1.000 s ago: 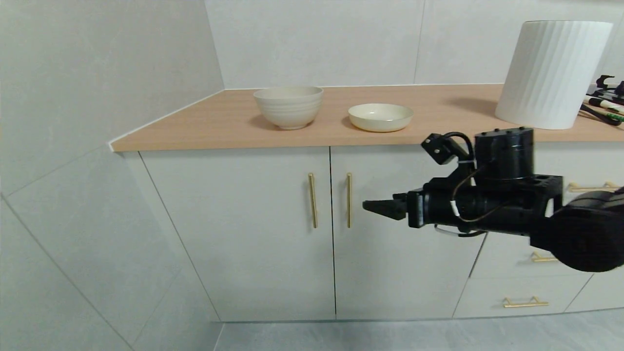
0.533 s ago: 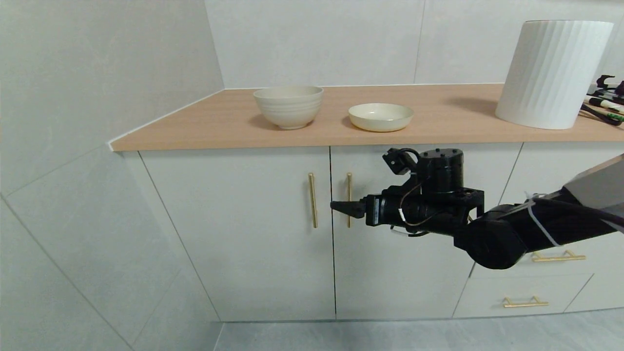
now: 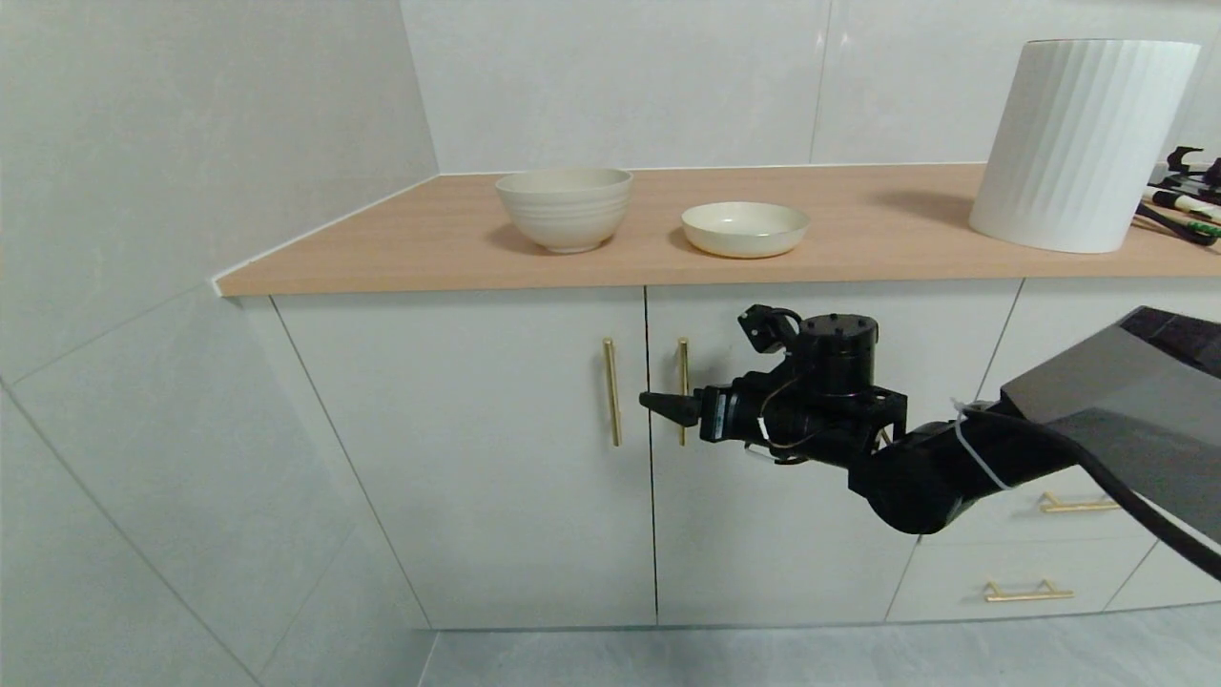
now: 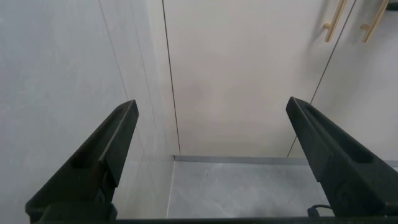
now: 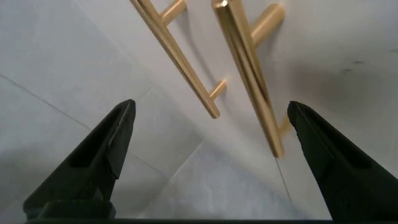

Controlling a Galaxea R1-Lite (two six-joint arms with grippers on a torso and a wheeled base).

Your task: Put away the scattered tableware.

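Note:
A deep beige bowl (image 3: 565,208) and a shallow cream dish (image 3: 745,228) stand apart on the wooden countertop (image 3: 410,253). Below them, my right gripper (image 3: 665,406) is level with the two gold handles of the closed double cabinet doors, its tip crossing the right door's handle (image 3: 683,363). In the right wrist view that gripper (image 5: 210,109) is open, and the right door's handle (image 5: 249,81) runs between its fingers (image 5: 93,168) without touching them; the left door's handle (image 5: 177,59) lies beside it. My left gripper (image 4: 211,104) is open and holds nothing, low in front of the left door (image 4: 242,74).
A tall white ribbed container (image 3: 1083,143) and some pens (image 3: 1183,205) occupy the counter's right end. Drawers with gold handles (image 3: 1028,593) sit right of the doors. A tiled wall (image 3: 191,191) closes off the left side. Grey floor (image 4: 236,190) runs along the cabinet base.
My right arm has stretched left and toward the cabinet, carrying its gripper from just right of the handles up to the right door's handle. Bowl and dish have not moved.

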